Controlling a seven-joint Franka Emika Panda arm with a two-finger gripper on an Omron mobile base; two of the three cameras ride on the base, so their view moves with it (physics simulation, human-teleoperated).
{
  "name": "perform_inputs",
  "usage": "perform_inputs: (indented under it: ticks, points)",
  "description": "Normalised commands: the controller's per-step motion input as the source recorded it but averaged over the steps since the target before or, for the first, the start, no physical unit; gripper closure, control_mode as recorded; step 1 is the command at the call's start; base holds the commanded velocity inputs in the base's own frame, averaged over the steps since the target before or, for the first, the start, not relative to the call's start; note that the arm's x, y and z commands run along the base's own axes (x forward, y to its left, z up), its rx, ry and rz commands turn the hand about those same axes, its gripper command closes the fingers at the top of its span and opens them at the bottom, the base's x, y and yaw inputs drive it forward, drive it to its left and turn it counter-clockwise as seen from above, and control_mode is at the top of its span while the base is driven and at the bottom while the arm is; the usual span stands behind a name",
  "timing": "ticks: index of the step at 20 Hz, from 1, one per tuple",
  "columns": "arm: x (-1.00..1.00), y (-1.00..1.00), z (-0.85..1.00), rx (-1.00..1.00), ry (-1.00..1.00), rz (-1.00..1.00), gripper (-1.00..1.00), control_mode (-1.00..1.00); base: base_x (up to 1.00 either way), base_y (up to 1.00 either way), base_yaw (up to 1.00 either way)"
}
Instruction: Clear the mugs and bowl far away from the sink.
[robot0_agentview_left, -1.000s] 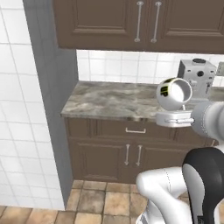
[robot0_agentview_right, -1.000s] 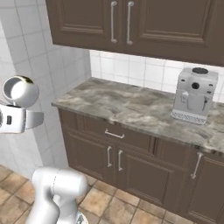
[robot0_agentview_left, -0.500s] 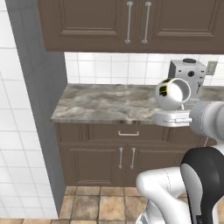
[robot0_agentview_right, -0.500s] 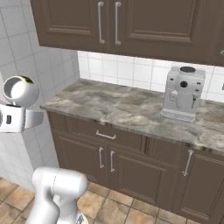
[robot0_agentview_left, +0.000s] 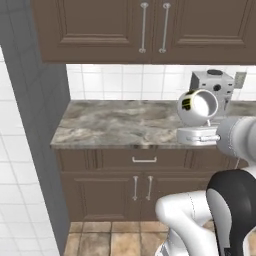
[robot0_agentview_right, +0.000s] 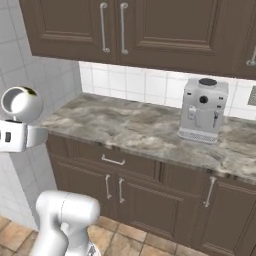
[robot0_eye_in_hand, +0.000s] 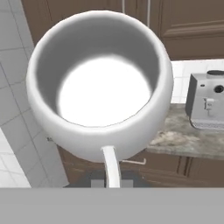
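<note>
The arm is raised, its end effector (robot0_agentview_left: 198, 131) clamped closed, pointing roughly horizontally forward.

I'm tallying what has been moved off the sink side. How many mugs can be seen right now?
1. The white mug is held up in the gripper, in front of the counter near the coffee machine. Other mugs may be out of frame.

A glossy white mug (robot0_eye_in_hand: 103, 94) looms close, its open mouth toward the lens and its thin handle (robot0_eye_in_hand: 112, 166) pointing down. Behind it stand brown cabinet doors (robot0_eye_in_hand: 188, 26), a marbled counter (robot0_eye_in_hand: 188, 135) and, at right, a grey coffee machine (robot0_eye_in_hand: 208, 101) against white tiles.
</note>
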Motion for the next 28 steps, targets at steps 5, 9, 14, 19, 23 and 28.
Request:
perform_inputs:
  ticks: [5, 9, 14, 19, 23, 28]
  points:
    - [0.00, 0.00, 0.00, 0.00, 0.00, 0.00, 1.00, 1.00, 0.92, 0.00, -0.01]
    - [0.00, 0.00, 0.00, 0.00, 0.00, 0.00, 1.00, 1.00, 0.20, 0.00, 0.00]
    - [0.00, 0.00, 0.00, 0.00, 0.00, 0.00, 1.00, 1.00, 0.00, 0.03, -0.01]
    - [0.00, 0.00, 0.00, 0.00, 0.00, 0.00, 1.00, 1.00, 0.04, 0.24, -0.18]
    - [0.00, 0.00, 0.00, 0.00, 0.00, 0.00, 1.00, 1.00, 0.13, 0.22, -0.25]
    - [0.00, 0.00, 0.00, 0.00, 0.00, 0.00, 1.00, 1.00, 0.02, 0.19, -0.08]
